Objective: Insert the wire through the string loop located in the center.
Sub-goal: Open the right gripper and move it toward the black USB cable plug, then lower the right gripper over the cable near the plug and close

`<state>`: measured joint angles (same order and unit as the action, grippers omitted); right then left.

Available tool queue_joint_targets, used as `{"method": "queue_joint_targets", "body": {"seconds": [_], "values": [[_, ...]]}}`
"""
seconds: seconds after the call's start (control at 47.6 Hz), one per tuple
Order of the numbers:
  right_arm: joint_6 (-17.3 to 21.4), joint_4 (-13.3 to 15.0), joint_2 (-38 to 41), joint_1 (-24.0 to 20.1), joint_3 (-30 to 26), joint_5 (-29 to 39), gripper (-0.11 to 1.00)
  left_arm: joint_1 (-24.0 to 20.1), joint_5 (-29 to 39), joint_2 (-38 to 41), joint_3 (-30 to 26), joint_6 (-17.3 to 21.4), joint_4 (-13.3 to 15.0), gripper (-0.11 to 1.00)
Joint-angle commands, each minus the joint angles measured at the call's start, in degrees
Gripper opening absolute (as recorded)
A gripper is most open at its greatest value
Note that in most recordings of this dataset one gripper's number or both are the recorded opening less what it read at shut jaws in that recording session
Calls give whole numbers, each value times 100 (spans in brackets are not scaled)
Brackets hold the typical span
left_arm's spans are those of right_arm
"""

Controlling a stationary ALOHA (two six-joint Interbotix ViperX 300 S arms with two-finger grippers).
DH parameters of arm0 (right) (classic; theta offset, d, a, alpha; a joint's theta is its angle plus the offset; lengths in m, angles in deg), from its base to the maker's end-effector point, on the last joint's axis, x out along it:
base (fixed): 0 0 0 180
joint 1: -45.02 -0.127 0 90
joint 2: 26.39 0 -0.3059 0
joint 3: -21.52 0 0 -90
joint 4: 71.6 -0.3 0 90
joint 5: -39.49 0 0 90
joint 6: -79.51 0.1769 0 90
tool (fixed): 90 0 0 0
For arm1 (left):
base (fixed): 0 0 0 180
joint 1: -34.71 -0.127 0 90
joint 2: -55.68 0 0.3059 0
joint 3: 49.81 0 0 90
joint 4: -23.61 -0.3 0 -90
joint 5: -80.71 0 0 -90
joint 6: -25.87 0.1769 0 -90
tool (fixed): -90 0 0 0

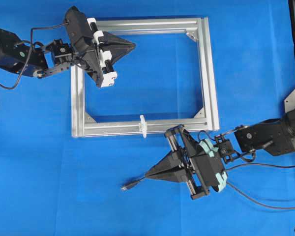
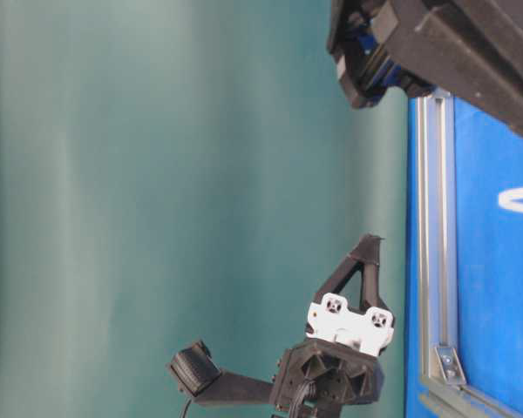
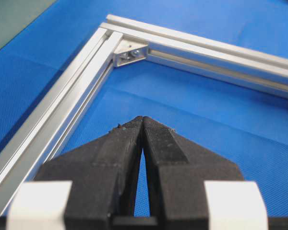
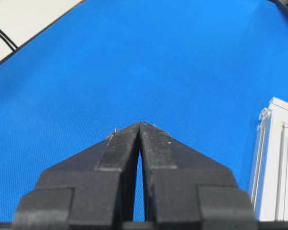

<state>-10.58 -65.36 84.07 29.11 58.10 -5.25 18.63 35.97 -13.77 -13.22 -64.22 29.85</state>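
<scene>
A: So, which step was that?

B: The very start. My left gripper point(image 1: 132, 45) and right gripper point(image 1: 148, 174) were both clenched on nothing. The wire point(image 1: 129, 185) lay untouched on the blue mat point(image 1: 39, 162), its plug just beside my right tips.

A: And the string loop point(image 1: 143, 125)?

B: A tiny white translucent thing, standing mid-way on the near rail of the aluminium frame point(image 1: 206, 73), close to my right claw.

A: Next move?

B: My guess: spread the right jaws, pinch the wire just behind the plug, aim it at the loop. Thin target, so alignment would matter.
</scene>
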Motion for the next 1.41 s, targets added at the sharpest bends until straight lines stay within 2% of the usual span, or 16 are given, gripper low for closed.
{"method": "queue_joint_targets", "body": {"seconds": [0.0,0.126,0.672,0.797,0.881,0.986,1.07,1.175,1.385], "values": [[-44,44,-272,9,-97,-18,0,26,-9,-237,-114,35,-132,0],[-44,123,-316,9,-79,132,-5,26,-9,-237,-132,35,-132,0],[343,141,-316,-26,-123,316,-3,26,79,-246,-97,35,-132,0],[378,132,-316,-53,-149,316,13,26,79,-246,-97,44,-132,0],[369,141,-316,-70,-158,343,34,18,79,-246,-97,44,-132,0],[369,132,-316,-70,-176,448,67,18,79,-246,-88,44,-132,0],[369,114,-308,-70,-185,492,87,18,79,-246,-88,44,-132,0],[369,123,-290,-70,-220,545,80,18,79,-246,-88,53,-132,0],[378,105,-141,-70,-316,782,84,9,79,-246,-88,53,-132,0]]}}
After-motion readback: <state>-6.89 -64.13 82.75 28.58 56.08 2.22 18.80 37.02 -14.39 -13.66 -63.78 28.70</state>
